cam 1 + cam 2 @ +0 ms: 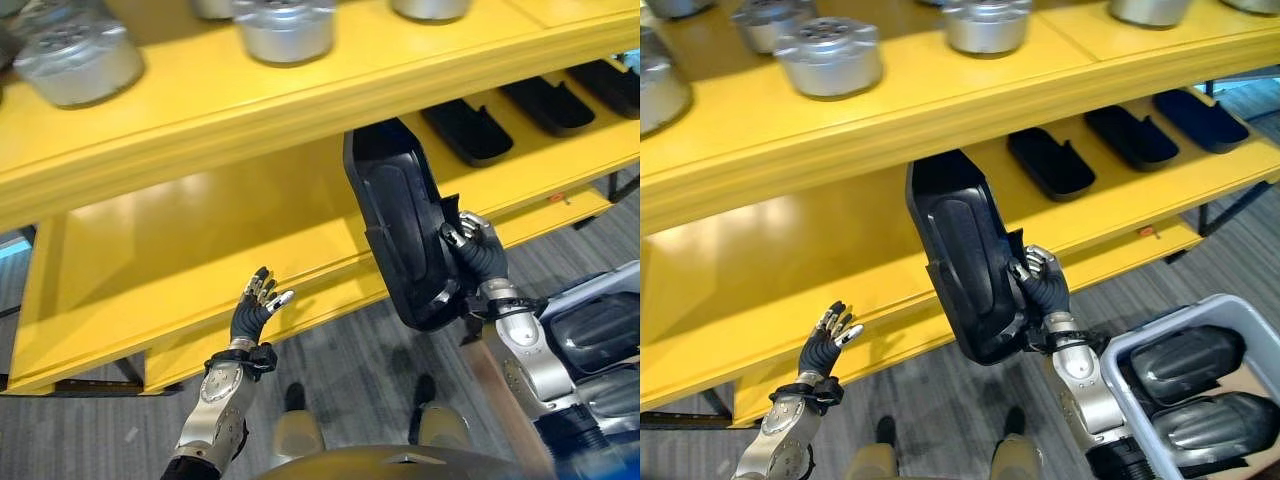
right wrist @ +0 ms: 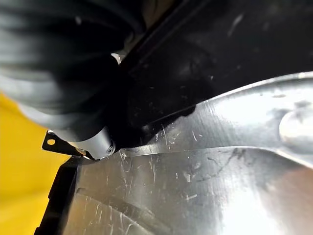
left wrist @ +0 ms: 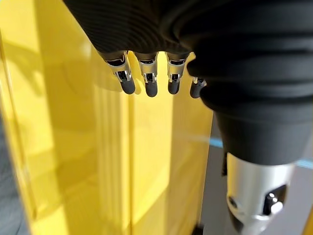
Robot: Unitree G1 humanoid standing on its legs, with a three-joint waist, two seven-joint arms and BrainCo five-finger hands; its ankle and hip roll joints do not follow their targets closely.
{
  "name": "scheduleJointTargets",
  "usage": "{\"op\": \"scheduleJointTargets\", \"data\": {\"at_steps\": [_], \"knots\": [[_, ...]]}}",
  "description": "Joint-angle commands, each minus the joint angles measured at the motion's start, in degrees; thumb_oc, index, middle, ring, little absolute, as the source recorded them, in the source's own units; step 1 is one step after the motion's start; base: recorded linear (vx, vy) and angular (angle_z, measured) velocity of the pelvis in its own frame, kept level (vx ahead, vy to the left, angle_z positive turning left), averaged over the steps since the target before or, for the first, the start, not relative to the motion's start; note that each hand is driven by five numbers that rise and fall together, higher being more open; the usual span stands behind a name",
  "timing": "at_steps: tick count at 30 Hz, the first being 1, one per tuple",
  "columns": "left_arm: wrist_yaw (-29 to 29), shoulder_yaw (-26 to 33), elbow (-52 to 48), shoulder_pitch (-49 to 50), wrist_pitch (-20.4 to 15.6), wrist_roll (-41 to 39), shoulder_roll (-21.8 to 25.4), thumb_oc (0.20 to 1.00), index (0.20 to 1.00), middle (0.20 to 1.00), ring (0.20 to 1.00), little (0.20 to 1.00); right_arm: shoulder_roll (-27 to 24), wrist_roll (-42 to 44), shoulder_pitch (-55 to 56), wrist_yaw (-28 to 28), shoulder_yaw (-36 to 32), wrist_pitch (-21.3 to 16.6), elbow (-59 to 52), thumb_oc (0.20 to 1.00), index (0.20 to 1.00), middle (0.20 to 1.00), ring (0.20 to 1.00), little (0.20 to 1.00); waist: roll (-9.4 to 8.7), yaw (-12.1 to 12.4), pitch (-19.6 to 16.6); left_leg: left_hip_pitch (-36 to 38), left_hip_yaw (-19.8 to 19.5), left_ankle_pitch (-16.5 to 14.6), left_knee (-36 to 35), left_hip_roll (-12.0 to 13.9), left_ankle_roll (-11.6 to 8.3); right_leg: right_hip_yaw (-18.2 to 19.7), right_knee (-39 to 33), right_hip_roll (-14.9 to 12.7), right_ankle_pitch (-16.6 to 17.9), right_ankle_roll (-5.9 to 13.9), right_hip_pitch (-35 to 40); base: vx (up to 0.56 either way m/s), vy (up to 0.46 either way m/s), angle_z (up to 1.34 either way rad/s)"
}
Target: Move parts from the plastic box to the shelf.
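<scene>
A long black plastic part stands nearly upright in front of the yellow shelf, its upper end at the middle shelf board. My right hand is shut on the part's right edge, fingers curled round the rim; up close the part's glossy black surface shows past the hand. My left hand hovers open by the shelf's front lip, lower left, fingers straight, holding nothing. The grey plastic box at lower right holds two more black parts.
Three black parts lie in a row on the middle board to the right. Silver round metal parts stand on the top board. The middle board's left stretch is bare. Grey carpet lies below.
</scene>
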Motion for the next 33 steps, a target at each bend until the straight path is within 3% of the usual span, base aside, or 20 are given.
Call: {"op": "scheduleJointTargets", "data": {"at_steps": [1,7,10,13,15,18,23,24,27,33], "knots": [[-1.36,1.56,-5.64,3.3,-2.52,0.56,3.5,1.0,1.0,1.0,1.0,1.0,-0.48,0.23,-5.09,-0.69,-1.0,-4.09,-5.94,0.2,0.2,0.2,0.2,0.2,0.18,1.54,-2.19,-1.14,-0.12,2.11,-0.96,2.11,0.46,-1.32,-1.24,2.13,-1.28,3.05,5.59,0.02,0.17,0.45],[-1.41,1.36,-6.54,2.44,-2.18,0.67,6.64,1.0,1.0,1.0,1.0,1.0,0.19,-0.91,-15.94,-3.73,0.67,-3.84,-0.7,0.2,0.2,0.2,0.2,0.2,-1.75,5.38,-0.46,-6.6,-1.61,0.68,3.73,-0.46,0.54,-4.26,-2.6,0.13,-0.13,4.06,5.72,-0.03,0.08,0.25],[-0.74,-0.23,-7.83,1.44,-2.0,-0.6,8.75,1.0,1.0,1.0,1.0,1.0,-1.44,-1.23,-28.16,-8.37,1.64,-2.3,5.62,0.2,0.2,0.2,0.2,0.2,-1.62,8.26,3.63,-12.0,-3.16,0.51,7.76,-0.96,-0.06,-5.46,2.31,-0.61,-1.39,3.66,1.71,-0.18,-0.017,0.32],[-0.64,-1.02,-8.58,1.27,-2.02,-1.42,9.95,1.0,1.0,1.0,1.0,1.0,-4.9,-1.93,-36.0,-10.64,1.38,-1.1,9.3,0.2,0.2,0.2,0.2,0.2,-0.88,8.8,5.82,-14.01,-3.22,0.78,9.0,-0.79,-0.26,-4.66,5.66,-0.77,-2.15,3.33,-1.49,-0.16,0.018,0.14],[-0.09,-1.76,-9.96,1.08,-2.52,-3.01,10.95,1.0,1.0,1.0,1.0,1.0,-9.1,-2.76,-46.73,-13.73,1.62,-0.16,15.45,0.2,0.2,0.2,0.2,0.2,0.16,9.14,8.27,-17.34,-3.14,0.86,11.68,-0.5,-0.65,-3.47,11.19,-0.79,-4.04,2.9,-6.24,-0.21,0.023,0.01],[0.73,-2.58,-10.72,0.37,-2.94,-4.6,10.82,1.0,1.0,1.0,1.0,1.0,-11.35,-3.1,-54.57,-15.38,2.31,0.64,21.32,0.2,0.2,0.2,0.2,0.2,1.13,9.29,10.15,-21.6,-3.5,0.19,16.03,-0.12,-0.95,-2.2,18.54,-0.95,-6.76,2.46,-11.85,-0.15,-0.001,-0.04],[1.16,-3.79,-11.2,-0.49,-3.29,-5.43,10.03,1.0,1.0,1.0,1.0,1.0,-12.92,-3.22,-59.73,-16.55,2.62,0.62,25.63,0.2,0.2,0.2,0.2,0.2,2.1,9.15,11.01,-27.28,-4.78,-1.5,22.28,-0.5,-0.86,-0.89,26.9,-1.48,-10.41,1.46,-17.85,-0.07,-0.034,-0.06],[1.31,-4.2,-11.01,-0.85,-3.45,-5.5,9.92,1.0,1.0,1.0,1.0,1.0,-13.36,-3.24,-60.7,-16.81,2.66,0.66,26.54,0.2,0.2,0.2,0.2,0.2,2.22,9.13,11.11,-27.7,-5.03,-3.55,24.01,-0.36,-1.0,-0.66,29.07,-1.46,-12.71,1.53,-18.46,-0.01,-0.075,0.01],[1.9,-4.91,-11.15,-1.26,-3.63,-6.0,9.26,1.0,1.0,1.0,1.0,1.0,-15.25,-4.53,-63.19,-18.29,2.36,0.78,28.17,0.2,0.2,0.2,0.2,0.2,2.66,8.89,11.74,-31.36,-5.93,-4.87,28.24,-0.91,-0.72,0.6,34.74,-2.03,-15.18,0.78,-22.59,-0.04,-0.051,0.05],[1.65,-7.8,-10.2,-2.52,-3.65,-6.47,9.75,1.0,1.0,1.0,1.0,1.0,-18.51,-4.95,-69.59,-22.05,0.73,0.87,37.41,0.2,0.2,0.2,0.2,0.2,3.82,8.74,11.42,-35.72,-6.72,-5.42,30.82,-2.01,-0.69,1.48,39.17,-3.02,-17.14,0.27,-27.09,-0.03,-0.041,0.14]]}}
